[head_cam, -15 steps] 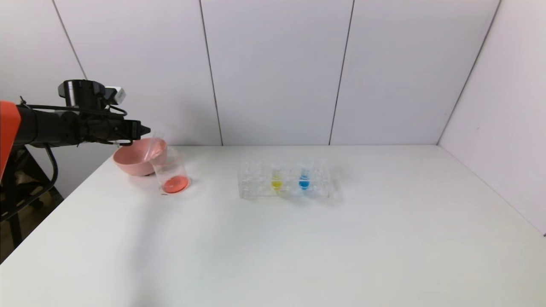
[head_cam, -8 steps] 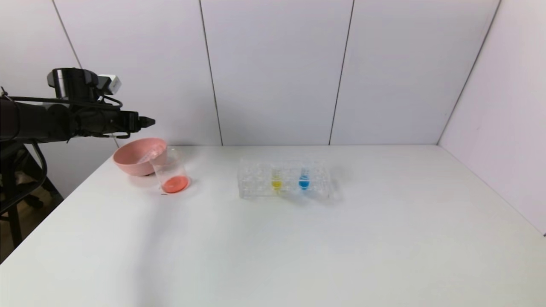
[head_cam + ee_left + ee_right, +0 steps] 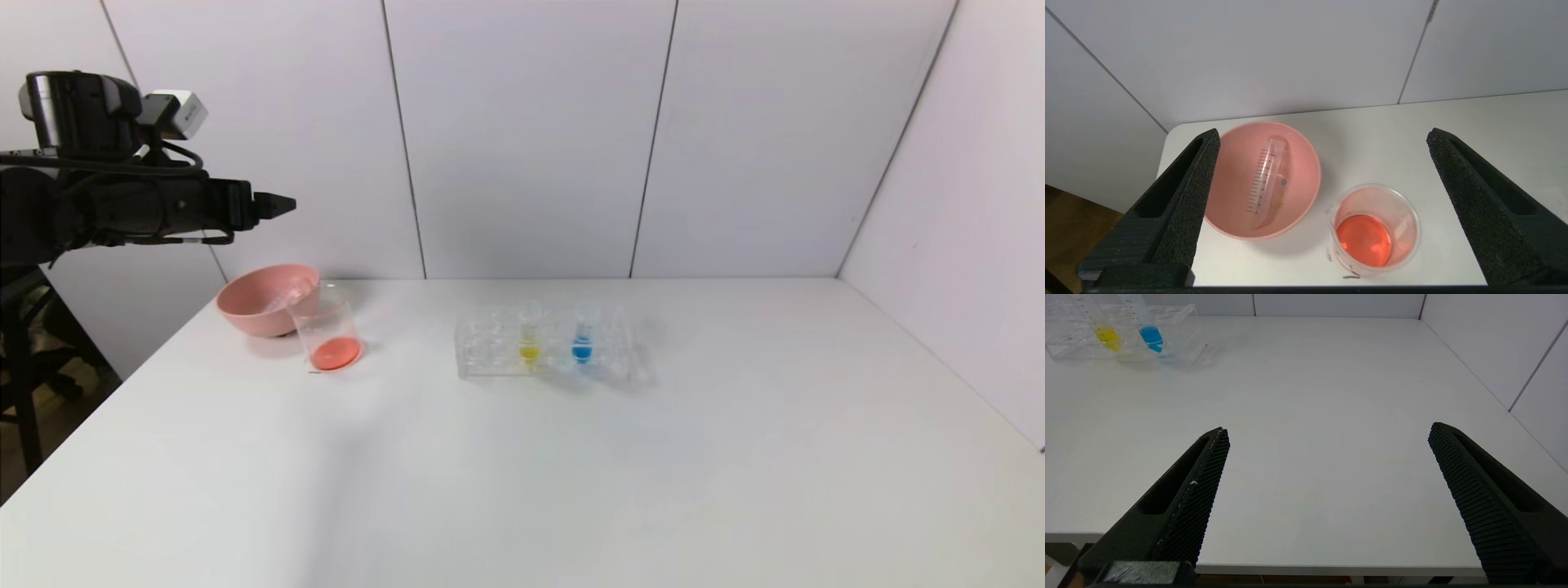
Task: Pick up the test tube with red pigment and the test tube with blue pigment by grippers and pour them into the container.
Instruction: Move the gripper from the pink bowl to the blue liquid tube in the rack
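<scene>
The container, a clear beaker (image 3: pixel 323 314), stands at the back left with red-orange liquid in its bottom; it also shows in the left wrist view (image 3: pixel 1410 204). An empty clear graduated tube (image 3: pixel 1267 179) lies in the pink bowl (image 3: pixel 245 314). No tube holds red liquid. The test tube with blue pigment (image 3: pixel 582 341) stands upright in the clear rack (image 3: pixel 490 359), also in the right wrist view (image 3: pixel 1149 334). My left gripper (image 3: pixel 282 204) hangs open and empty high above the bowl and beaker (image 3: pixel 1323 132). My right gripper (image 3: pixel 1329 428) is open and empty over the table's front edge.
A tube with yellow liquid (image 3: pixel 529 343) stands in the rack beside the blue one. The pink bowl (image 3: pixel 1306 163) touches or nearly touches the beaker at the table's back left corner. Walls close the back and right sides.
My left gripper let go of the empty tube, which now lies in the pink bowl. The gripper then rose well above the bowl and beaker.
</scene>
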You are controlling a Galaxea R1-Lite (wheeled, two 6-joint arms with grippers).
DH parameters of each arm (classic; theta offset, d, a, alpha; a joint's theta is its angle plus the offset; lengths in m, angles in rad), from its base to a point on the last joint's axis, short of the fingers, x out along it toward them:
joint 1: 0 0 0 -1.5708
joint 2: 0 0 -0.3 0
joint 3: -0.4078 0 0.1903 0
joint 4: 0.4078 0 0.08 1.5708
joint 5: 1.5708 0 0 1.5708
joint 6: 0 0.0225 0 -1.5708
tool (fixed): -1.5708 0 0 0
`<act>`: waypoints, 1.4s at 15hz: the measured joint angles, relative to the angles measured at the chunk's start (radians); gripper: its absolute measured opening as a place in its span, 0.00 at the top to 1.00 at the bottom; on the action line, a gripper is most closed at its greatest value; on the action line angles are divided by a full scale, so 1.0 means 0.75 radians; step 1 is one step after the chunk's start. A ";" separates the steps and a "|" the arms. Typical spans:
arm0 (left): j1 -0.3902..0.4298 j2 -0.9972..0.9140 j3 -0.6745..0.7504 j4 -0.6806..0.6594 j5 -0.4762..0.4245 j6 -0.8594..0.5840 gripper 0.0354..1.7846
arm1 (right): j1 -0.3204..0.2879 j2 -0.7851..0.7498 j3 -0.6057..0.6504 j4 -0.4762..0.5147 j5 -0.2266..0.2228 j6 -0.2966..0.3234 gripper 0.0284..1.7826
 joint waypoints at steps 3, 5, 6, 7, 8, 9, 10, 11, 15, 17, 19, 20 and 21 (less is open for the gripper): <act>-0.068 -0.151 0.134 -0.001 0.000 -0.090 0.01 | -0.001 0.000 0.000 0.000 0.000 0.000 0.00; -0.134 -0.243 0.216 -0.001 0.001 -0.145 0.01 | -0.001 0.000 0.000 0.000 0.000 0.000 0.00; -0.172 -0.282 0.248 -0.001 0.003 -0.161 0.01 | -0.001 0.000 0.000 0.000 0.000 0.000 0.00; -0.212 -0.318 0.277 -0.001 0.002 -0.170 0.01 | 0.000 0.000 0.000 0.000 0.000 0.000 0.00; -0.260 -0.355 0.308 -0.001 0.003 -0.173 0.01 | 0.000 0.000 0.000 0.000 0.000 0.000 0.00; -0.309 -0.390 0.342 -0.002 0.006 -0.176 0.01 | 0.000 0.000 0.000 0.000 0.000 0.000 0.00; -0.349 -0.418 0.372 -0.003 0.010 -0.176 0.01 | 0.000 0.000 0.000 0.000 0.000 0.000 0.00; -0.388 -0.446 0.403 -0.003 0.013 -0.176 0.01 | 0.000 0.000 0.000 0.000 0.000 0.000 0.00; -0.528 -0.530 0.560 -0.034 0.027 -0.171 0.01 | 0.001 0.000 0.000 0.000 -0.001 0.000 0.00; -0.590 -0.552 0.654 -0.140 0.027 -0.171 0.01 | 0.001 0.000 0.000 0.000 0.000 0.000 0.00; -0.669 -0.556 0.740 -0.283 0.028 -0.171 0.01 | 0.000 0.000 0.000 0.000 0.000 0.000 0.00; -0.715 -0.550 0.772 -0.342 0.042 -0.171 0.01 | 0.000 0.000 0.000 0.000 0.000 0.000 0.00; -0.763 -0.539 0.794 -0.382 0.068 -0.170 0.01 | -0.001 0.000 0.000 0.000 0.000 0.000 0.00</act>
